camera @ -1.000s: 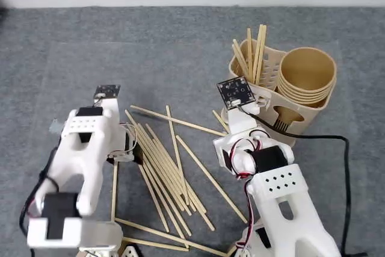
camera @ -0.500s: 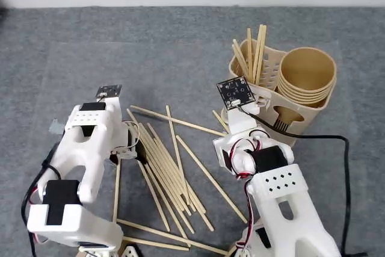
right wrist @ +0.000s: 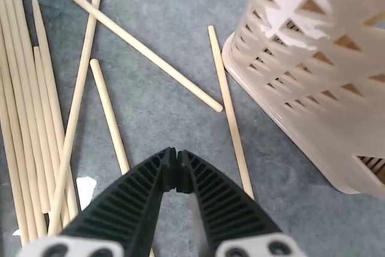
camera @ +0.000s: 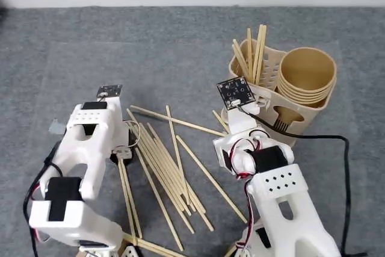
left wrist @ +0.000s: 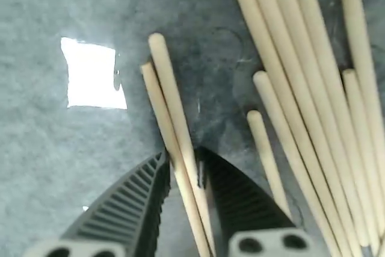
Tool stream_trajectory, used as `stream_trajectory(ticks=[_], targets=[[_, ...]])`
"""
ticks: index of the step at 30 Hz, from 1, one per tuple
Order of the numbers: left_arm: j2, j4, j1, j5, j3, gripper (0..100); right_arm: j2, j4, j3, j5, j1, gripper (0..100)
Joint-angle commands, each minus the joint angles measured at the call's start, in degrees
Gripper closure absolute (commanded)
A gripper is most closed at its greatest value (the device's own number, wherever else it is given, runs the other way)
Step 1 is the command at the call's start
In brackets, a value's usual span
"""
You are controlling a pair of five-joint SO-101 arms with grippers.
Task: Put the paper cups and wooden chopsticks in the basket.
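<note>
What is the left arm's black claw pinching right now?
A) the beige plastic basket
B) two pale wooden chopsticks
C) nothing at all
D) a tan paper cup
B: in the left wrist view, the left gripper has its jaws closed around two pale wooden chopsticks held side by side.

2 chopsticks run hidden inside the left end effector; the basket is cropped
</note>
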State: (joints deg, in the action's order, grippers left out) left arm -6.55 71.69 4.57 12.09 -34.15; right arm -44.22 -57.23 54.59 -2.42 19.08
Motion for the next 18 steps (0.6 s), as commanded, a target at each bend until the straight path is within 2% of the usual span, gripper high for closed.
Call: stream_trajectory(ticks=[1, 11, 13, 15, 18], targets=[[-0.1, 3.0, 0.0, 0.3, 0.7, 93, -1.6, 0.6, -0.4, 0.5, -0.7, 98.3], [-0.3, -2.0, 0.0, 0.5, -2.5, 94, -1.7, 0.6, -0.6, 0.4, -0.8, 98.3], [0.2, -1.8, -0.1, 0.6, -2.0, 97, -3.0, 0.6, -0.7, 0.4, -0.8, 98.3], [0.4, -0.9, -0.4, 0.7, -0.3, 99, -6.1, 0.5, -0.7, 0.4, -0.8, 98.3], [0.4, 5.1, -1.7, 0.8, 5.1, 99, -12.5, 0.5, -0.4, 0.1, -0.8, 98.3]])
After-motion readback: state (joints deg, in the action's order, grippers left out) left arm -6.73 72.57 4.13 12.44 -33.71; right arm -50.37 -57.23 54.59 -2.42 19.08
